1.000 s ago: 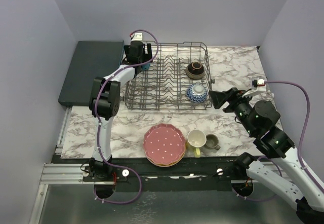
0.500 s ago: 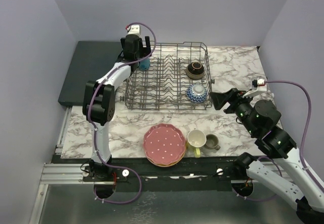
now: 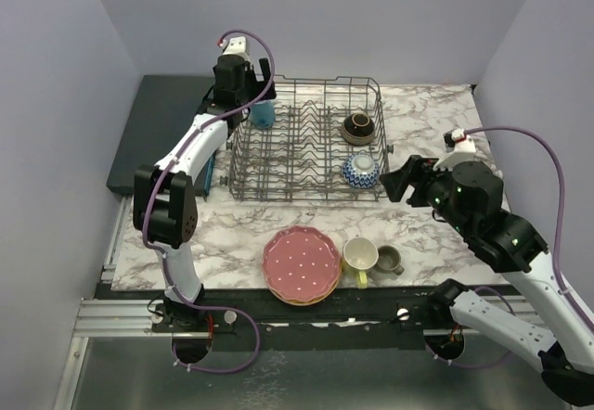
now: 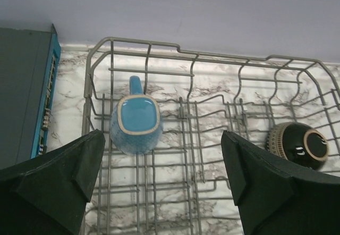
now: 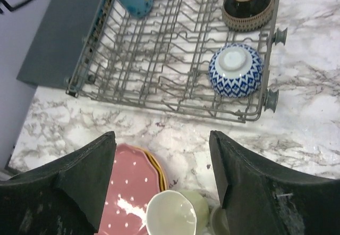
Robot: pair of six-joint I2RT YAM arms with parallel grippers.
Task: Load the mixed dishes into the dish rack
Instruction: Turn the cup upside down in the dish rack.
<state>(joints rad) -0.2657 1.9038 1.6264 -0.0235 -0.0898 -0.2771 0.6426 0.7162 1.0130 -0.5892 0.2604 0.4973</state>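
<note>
A: Where do things stand?

B: The blue mug (image 4: 137,119) sits in the far left corner of the dish rack (image 3: 306,164), bottom up, and it seems to lean a little. The left gripper (image 4: 162,163) hangs right above it, jaws wide apart, holding nothing. On the rack's right side a brown bowl (image 4: 297,144) and a blue bowl (image 5: 235,70) lie bottom up.

A: And the rest?

B: On the table (image 3: 232,234), near its front edge, a pink plate (image 3: 300,263) tops a stack. A yellow mug (image 3: 359,255) is just beside it, and a grey mug (image 3: 389,260) is against the yellow one. The right gripper (image 5: 161,155) hovers behind them, by the rack's right edge, spread open and empty.

A: What worries you?

B: The crowding, I'd say. A finger coming down for the yellow mug could hit the plate rim or shove the grey mug. The plates are nested, so a pinch on the pink rim might lift two, or drag the stack toward the edge.

A: And the left side?

B: If that arm pulls away low, a finger could catch the rack's top wire and shift the whole rack, or tip the mug. Later, a plate that meets a tine instead of a gap would likely slip from the grip.
</note>
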